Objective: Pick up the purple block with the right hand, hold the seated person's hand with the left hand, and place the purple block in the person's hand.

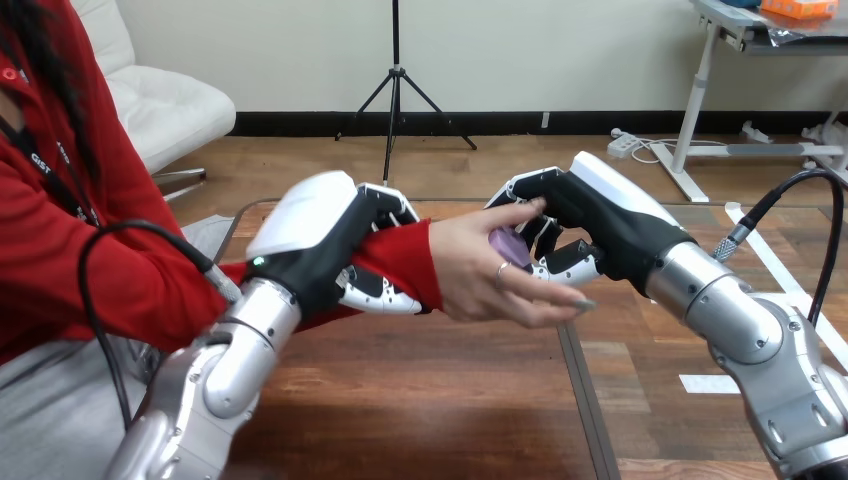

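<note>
Above table (420, 400), right hand (600, 225) letting go of purple block (508, 243)

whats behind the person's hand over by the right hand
A sliver of the purple block shows behind the person's hand, with the right hand's fingers opening round it. The rest of the block is covered by the person's hand.

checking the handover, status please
Left hand shut round person's wrist. Right hand letting go of block, block against person's hand. Nothing in the way.
</note>
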Tool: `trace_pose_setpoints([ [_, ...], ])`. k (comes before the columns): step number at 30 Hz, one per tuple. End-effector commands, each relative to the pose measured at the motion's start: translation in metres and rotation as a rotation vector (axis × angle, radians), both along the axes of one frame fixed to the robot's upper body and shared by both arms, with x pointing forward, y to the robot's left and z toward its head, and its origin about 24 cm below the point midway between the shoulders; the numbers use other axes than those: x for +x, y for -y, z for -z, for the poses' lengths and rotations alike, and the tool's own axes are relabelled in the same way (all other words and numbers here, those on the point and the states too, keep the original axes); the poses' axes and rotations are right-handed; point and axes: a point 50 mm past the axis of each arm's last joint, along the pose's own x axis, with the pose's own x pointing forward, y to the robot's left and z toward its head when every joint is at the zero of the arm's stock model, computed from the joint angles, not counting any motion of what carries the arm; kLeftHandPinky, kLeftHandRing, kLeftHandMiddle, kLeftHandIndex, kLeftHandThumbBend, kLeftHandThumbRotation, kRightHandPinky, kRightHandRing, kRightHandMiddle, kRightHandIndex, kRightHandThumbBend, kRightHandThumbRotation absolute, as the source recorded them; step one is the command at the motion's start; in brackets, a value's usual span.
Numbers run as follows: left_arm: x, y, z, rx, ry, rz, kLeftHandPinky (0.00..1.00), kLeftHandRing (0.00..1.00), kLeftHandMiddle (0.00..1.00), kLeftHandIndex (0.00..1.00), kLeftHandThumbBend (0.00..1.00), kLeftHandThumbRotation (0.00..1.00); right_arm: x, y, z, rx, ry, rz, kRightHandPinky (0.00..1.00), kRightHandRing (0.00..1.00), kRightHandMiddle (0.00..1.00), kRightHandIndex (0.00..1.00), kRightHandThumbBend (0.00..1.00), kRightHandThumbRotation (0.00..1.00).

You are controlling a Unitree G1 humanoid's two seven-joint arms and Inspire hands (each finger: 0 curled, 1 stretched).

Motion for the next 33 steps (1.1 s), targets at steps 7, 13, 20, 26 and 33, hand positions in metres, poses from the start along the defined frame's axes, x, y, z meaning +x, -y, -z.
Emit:
trace_pose_setpoints([
  [7,0.0076,0.0136,-0.0585,-0.005,0.229,0.081,0.47,0.58,0.63,0.64,0.91,0.46,0.0044,-0.0002,-0.0293,0.034,0.09,-0.027,0.46,0.55,0.59,0.62,0.52,0.26],
  [13,0.0066,0.0132,-0.0589,-0.009,0.233,0.083,0.49,0.6,0.65,0.65,0.96,0.52,0.004,0.0014,-0.0288,0.031,0.09,-0.027,0.49,0.56,0.6,0.62,0.47,0.35],
  [20,0.006,0.0126,-0.0586,-0.011,0.235,0.085,0.49,0.61,0.66,0.66,0.98,0.59,0.0032,0.0026,-0.0287,0.025,0.081,-0.023,0.52,0.59,0.62,0.64,0.41,0.49],
  [26,0.0054,0.0123,-0.0586,-0.018,0.238,0.087,0.5,0.62,0.66,0.66,0.95,0.64,0.0029,0.0043,-0.0277,0.027,0.081,-0.025,0.55,0.6,0.63,0.65,0.39,0.62],
  [33,0.0046,0.0116,-0.0586,-0.022,0.24,0.086,0.5,0.62,0.66,0.66,0.93,0.68,0.0027,0.0061,-0.0267,0.026,0.088,-0.025,0.54,0.6,0.63,0.66,0.36,0.74],
])
